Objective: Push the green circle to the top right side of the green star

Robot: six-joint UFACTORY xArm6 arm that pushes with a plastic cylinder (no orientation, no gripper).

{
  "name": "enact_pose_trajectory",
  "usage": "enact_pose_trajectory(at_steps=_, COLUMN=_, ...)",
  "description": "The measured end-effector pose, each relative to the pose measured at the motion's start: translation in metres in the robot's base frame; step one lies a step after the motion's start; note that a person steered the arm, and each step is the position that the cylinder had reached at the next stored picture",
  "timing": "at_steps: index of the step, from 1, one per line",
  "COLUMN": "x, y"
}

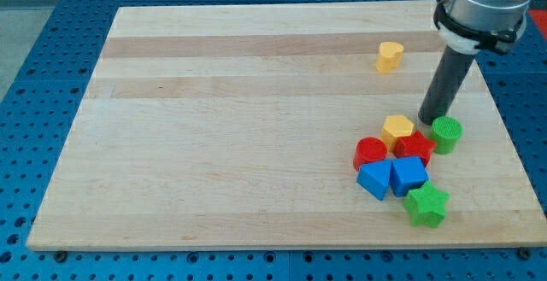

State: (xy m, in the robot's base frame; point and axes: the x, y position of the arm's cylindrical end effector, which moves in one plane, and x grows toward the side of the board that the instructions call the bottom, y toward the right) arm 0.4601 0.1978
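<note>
Camera view puts your small green circle block [446, 133] near the wooden board's [239, 127] right edge, a little below mid-height. My tip [429, 121] sits just at its upper left, touching or nearly so; you cannot tell which. No pincer exists on this rod, so nothing is grasped. Your green star block [426, 206] lies below the circle, toward the view's bottom, well apart from it. Between them you see a cluster: a red block [415, 149] just left of the circle, a yellow block [397, 128] above-left of that, a red cylinder [370, 153] further left, and two blue blocks [374, 180] [408, 176] beneath. A lone yellow block [390, 56] rests toward the view's top.
</note>
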Motion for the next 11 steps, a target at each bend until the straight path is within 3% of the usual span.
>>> enact_pose_trajectory(at_steps=6, x=0.046, y=-0.001)
enact_pose_trajectory(at_steps=7, x=0.046, y=0.006)
enact_pose_trajectory(at_steps=8, x=0.046, y=0.051)
enact_pose_trajectory(at_steps=11, x=0.062, y=0.06)
